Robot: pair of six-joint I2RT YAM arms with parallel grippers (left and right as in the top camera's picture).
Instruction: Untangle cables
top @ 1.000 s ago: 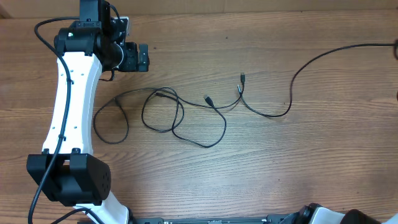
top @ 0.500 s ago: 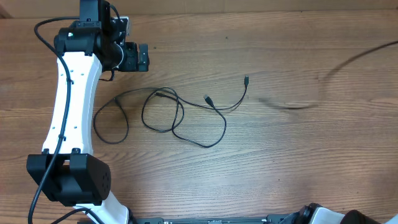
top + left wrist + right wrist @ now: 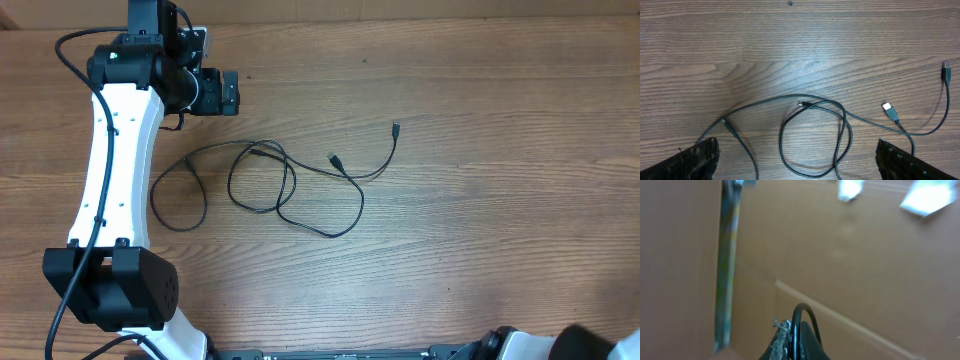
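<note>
Thin black cables (image 3: pixel 290 172) lie in loose, overlapping loops on the wooden table left of centre. One plug (image 3: pixel 334 159) rests mid-table and a smaller plug (image 3: pixel 395 128) lies further right. My left gripper (image 3: pixel 222 93) hovers beyond the loops, wide open and holding nothing. In the left wrist view the left gripper (image 3: pixel 797 167) has its fingertips (image 3: pixel 695 160) far apart, with the cable loops (image 3: pixel 843 115) and a USB plug (image 3: pixel 888 108) beneath. My right gripper (image 3: pixel 796 330) is out of the overhead view. It is shut on a black cable (image 3: pixel 800 312) that arches over its tips.
The left arm's white link (image 3: pixel 115 150) and black base (image 3: pixel 110 285) stand over the table's left side. Bare wood table (image 3: pixel 500 230) stretches to the right. The right wrist view faces a brown cardboard wall (image 3: pixel 865 255).
The long cable on the right side slid away to the right and left the overhead view, parting from the cable that remains. The left arm has not moved.
</note>
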